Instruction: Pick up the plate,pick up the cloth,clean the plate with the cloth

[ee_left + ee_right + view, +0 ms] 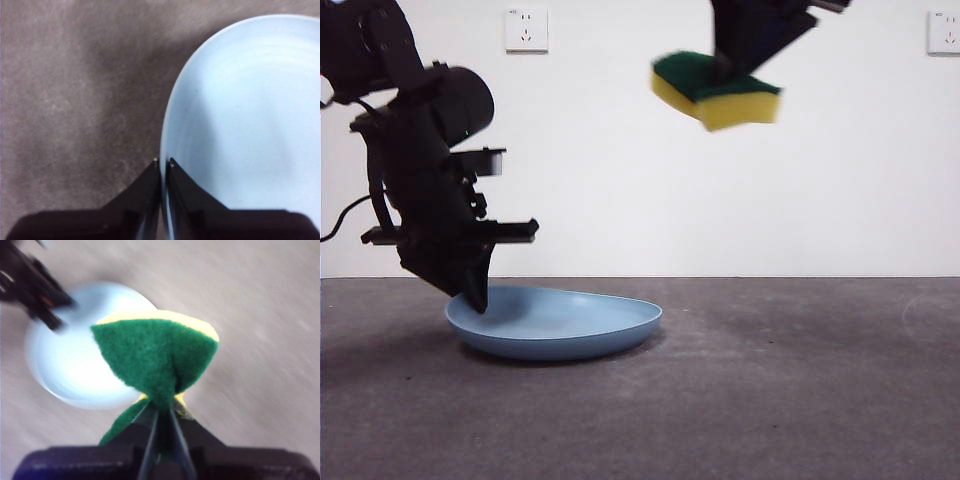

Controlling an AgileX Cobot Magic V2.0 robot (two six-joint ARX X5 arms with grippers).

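Front view, near to far: I am seeing the plate [555, 325] lying on the grey surface [770, 400], toward 8 o'clock of frame, its left side tilted slightly up. My left gripper [475, 290] is pinching the plate's left rim, fingers [150, 187] nearly closed on it. At 1 o'clock, high above, my right gripper [725, 70] is clamping the cloth [717, 90] between closed fingers, green face up.
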